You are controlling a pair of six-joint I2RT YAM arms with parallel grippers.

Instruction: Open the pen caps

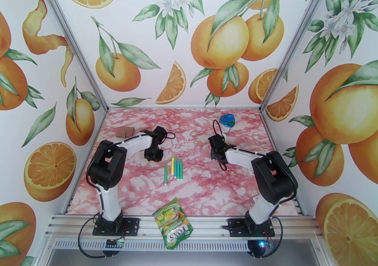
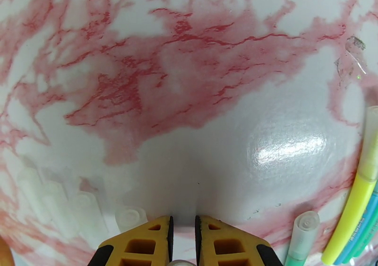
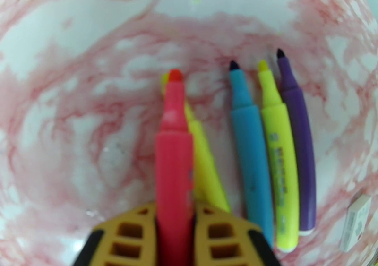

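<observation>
- Done, by my judgement: the right gripper (image 3: 174, 212) is clenched on a red pen (image 3: 174, 158) whose tip is bare; four more pens (image 3: 250, 149) lie just beside it on the table (image 3: 71, 97), tips bare as well
- Loose clear caps (image 2: 130, 215) lie in a row near the left gripper (image 2: 183, 220); its jaws stand almost together; whether they pinch anything I cannot tell
- Left to do: a pale green pen (image 2: 294, 250) wears its clear cap (image 2: 306, 222); the yellow pen (image 2: 359, 201) beside it wears one too

Pink-veined marble tabletop (image 1: 141, 186), glossy glare; walls (image 1: 189, 40) papered with oranges, leaves, blossoms; aluminium corner posts (image 1: 74, 40)
</observation>
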